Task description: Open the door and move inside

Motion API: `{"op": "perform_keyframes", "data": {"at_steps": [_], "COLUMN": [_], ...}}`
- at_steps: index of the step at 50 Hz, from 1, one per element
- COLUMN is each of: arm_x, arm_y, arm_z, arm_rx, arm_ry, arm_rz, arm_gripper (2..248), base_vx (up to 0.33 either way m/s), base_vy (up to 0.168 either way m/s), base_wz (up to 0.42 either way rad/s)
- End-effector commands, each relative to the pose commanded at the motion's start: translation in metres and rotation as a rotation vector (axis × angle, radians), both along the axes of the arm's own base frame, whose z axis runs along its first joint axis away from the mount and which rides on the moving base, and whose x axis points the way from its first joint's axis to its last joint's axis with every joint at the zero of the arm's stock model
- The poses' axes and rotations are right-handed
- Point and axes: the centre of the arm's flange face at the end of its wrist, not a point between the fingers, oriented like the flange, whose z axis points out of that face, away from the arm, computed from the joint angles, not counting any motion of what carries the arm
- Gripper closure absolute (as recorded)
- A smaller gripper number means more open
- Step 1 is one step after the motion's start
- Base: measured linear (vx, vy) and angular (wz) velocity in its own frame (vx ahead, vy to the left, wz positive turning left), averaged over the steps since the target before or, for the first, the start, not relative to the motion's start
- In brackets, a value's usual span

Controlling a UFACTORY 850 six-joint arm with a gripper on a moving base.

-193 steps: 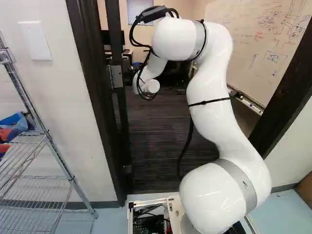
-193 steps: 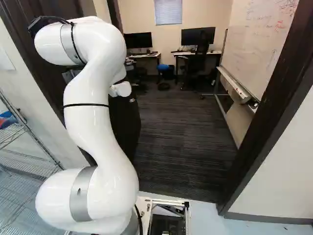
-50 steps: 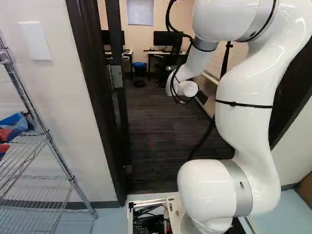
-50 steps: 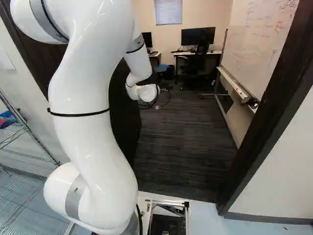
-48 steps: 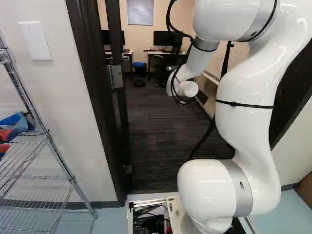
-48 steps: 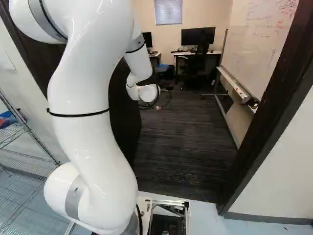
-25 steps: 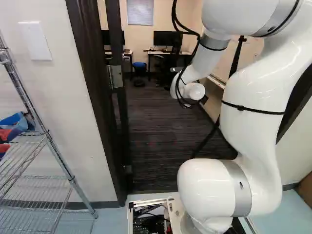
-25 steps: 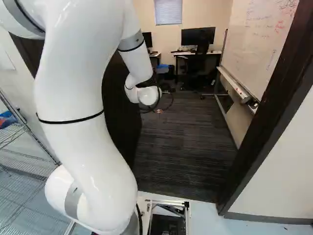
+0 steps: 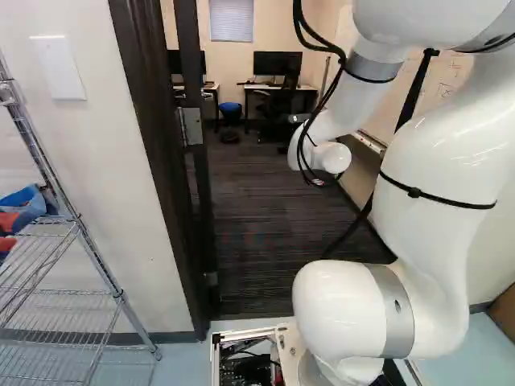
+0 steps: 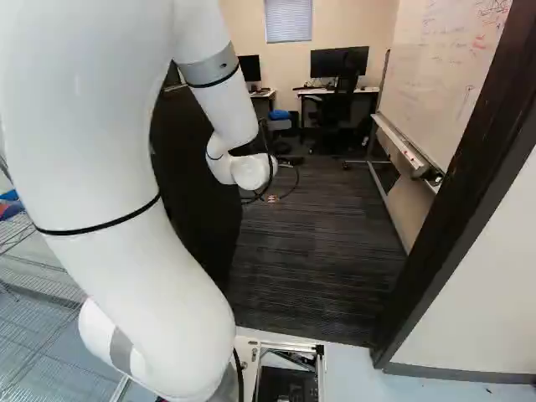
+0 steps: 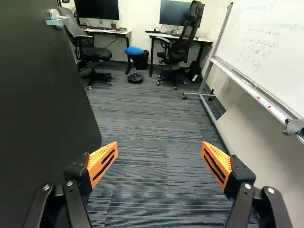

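The dark door [image 10: 194, 193] stands swung into the room, behind my arm in the right base view. Its face [image 11: 42, 109] fills one side of the wrist view, with a silver lever handle [image 11: 57, 20] high on it, apart from my gripper. Beyond the white wrist, little of the gripper [image 10: 270, 198] shows in the right base view, just a small orange bit. Seen from the wrist, the gripper [image 11: 159, 159] has its two orange pads wide apart over the carpet, nothing between them. The doorway's dark frame [image 9: 153, 145] rises left of the arm.
Right frame post [image 10: 452, 197] beside the doorway; whiteboard [image 11: 270, 47] on a wheeled stand along the room's right side. Desks with monitors [image 11: 97, 8], chairs [image 11: 178, 45] and a blue stool [image 11: 134, 51] at the far wall. Wire shelf [image 9: 72, 241] left of the doorway.
The arm has swung rightward in the left base view and its wrist reaches into the room, clear of the door's edge. The base and the door have stayed put.
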Motion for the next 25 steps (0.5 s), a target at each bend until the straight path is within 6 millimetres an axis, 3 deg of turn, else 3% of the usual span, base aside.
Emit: {"op": "perform_keyframes", "data": {"at_steps": [25], "arm_x": [-0.011], "arm_y": [0.009], "arm_z": [-0.001], "arm_rx": [0.006], "arm_ry": [-0.001], "arm_rz": [0.005], "arm_gripper": [3], "base_vx": [0.0], "base_vy": [0.0], "base_wz": [0.0]}}
